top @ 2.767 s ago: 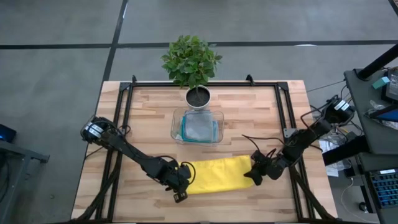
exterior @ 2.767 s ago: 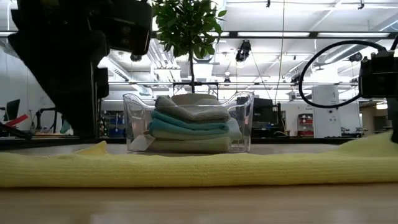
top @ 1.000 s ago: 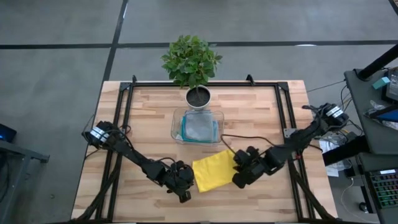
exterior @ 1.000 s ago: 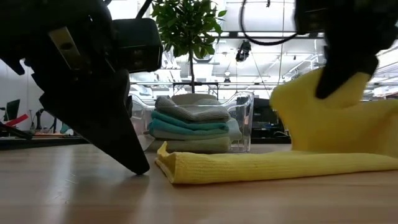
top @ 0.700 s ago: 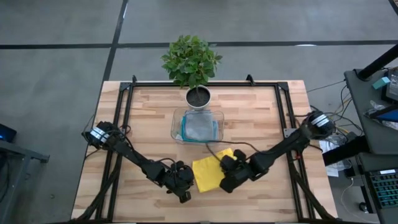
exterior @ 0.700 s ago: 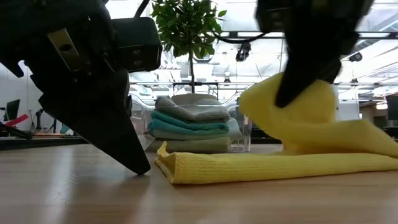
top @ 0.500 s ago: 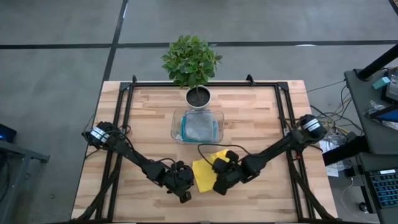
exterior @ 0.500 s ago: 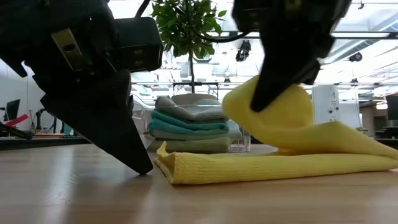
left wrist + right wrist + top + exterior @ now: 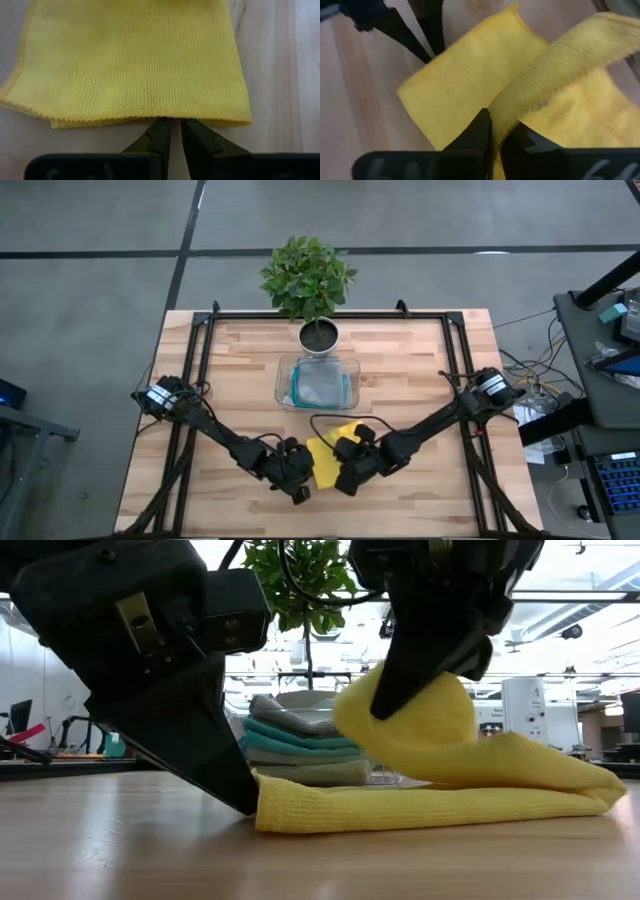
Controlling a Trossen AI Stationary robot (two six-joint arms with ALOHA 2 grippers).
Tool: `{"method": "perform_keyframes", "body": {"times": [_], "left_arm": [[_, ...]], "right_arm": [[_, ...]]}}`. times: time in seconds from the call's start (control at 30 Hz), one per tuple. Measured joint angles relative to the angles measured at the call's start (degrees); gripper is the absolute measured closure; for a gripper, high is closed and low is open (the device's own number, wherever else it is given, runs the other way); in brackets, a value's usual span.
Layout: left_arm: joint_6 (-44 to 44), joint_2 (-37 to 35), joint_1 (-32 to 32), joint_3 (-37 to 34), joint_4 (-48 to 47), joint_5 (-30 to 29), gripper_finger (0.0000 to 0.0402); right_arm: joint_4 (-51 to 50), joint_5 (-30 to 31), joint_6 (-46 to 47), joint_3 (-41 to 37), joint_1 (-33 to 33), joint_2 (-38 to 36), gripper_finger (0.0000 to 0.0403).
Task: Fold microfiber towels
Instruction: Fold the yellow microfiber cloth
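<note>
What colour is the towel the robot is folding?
Yellow. The towel shows best in the left wrist view.

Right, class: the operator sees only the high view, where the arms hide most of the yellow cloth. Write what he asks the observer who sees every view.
Operator: Is the right claw holding the yellow towel?
Observer: Yes. The right claw is shut on an edge of the yellow towel, lifted above the lower layer.
Operator: And the left claw?
Observer: The left claw sits at the towel's near edge, fingers almost together on the wood.
Operator: What's in the clear tray?
Observer: In the clear tray: folded towels, grey on top, teal beneath.
</note>
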Motion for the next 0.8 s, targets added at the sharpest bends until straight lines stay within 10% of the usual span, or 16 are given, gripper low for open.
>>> {"method": "perform_keyframes", "body": {"times": [0.8], "left_arm": [[-0.34,0.09,-0.07,0.02,0.19,0.09,0.0371]], "right_arm": [[9.6,-0.65,-6.87,-0.09,-1.55,1.64,0.0189]]}}
